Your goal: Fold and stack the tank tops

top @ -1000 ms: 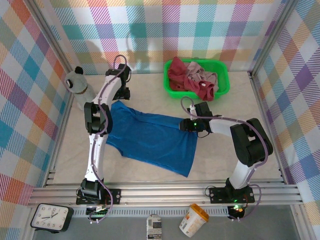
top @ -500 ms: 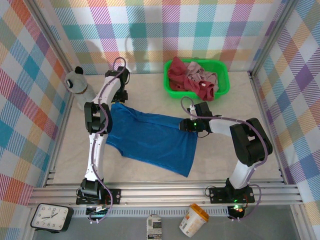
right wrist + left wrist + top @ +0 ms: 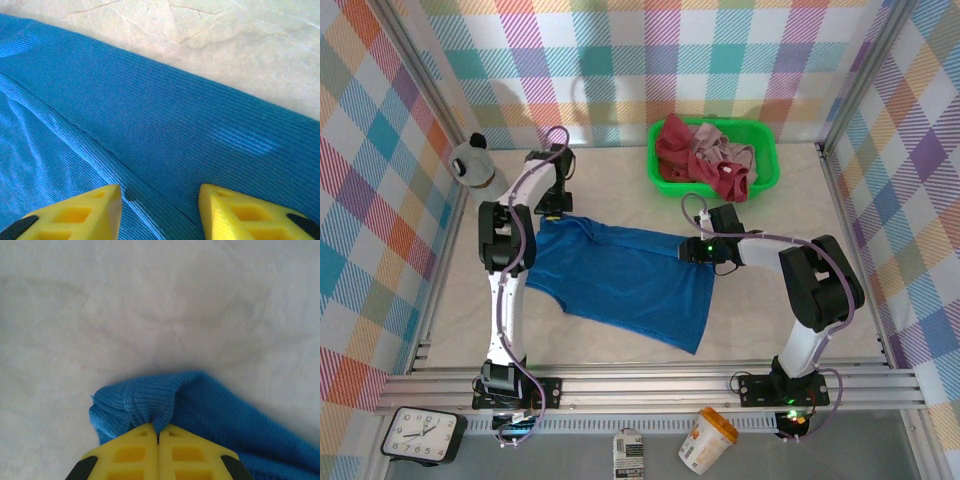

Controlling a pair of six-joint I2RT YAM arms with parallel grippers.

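the left gripper (image 3: pixel 158 432) has its yellow jaws pressed together on a bunched, ribbed corner of the royal blue ribbed cloth tank top (image 3: pixel 145 400), at the bottom centre of the left wrist view; in the top view this pinch sits at the garment's upper left corner, left of mid-frame. from there the blue cloth runs toward the lower right of the top frame, its long axis slanting from upper left to lower right, lying mostly flat on the pale table (image 3: pixel 620 185). the right gripper (image 3: pixel 695 250) stands at the cloth's upper right edge, near mid-frame, jaws about half apart and gripping nothing, with a raised seam of blue fabric beneath the gap in the right wrist view. so the two pincers stand at either end of the garment's upper edge, and the rest of it lies below and to the right of the held corner. the dark red tank top (image 3: pixel 672 140) and the pale dusty pink tank top (image 3: pixel 712 150) lie heaped in the bright green plastic basket (image 3: pixel 700 190) at upper right, well apart from both pincers
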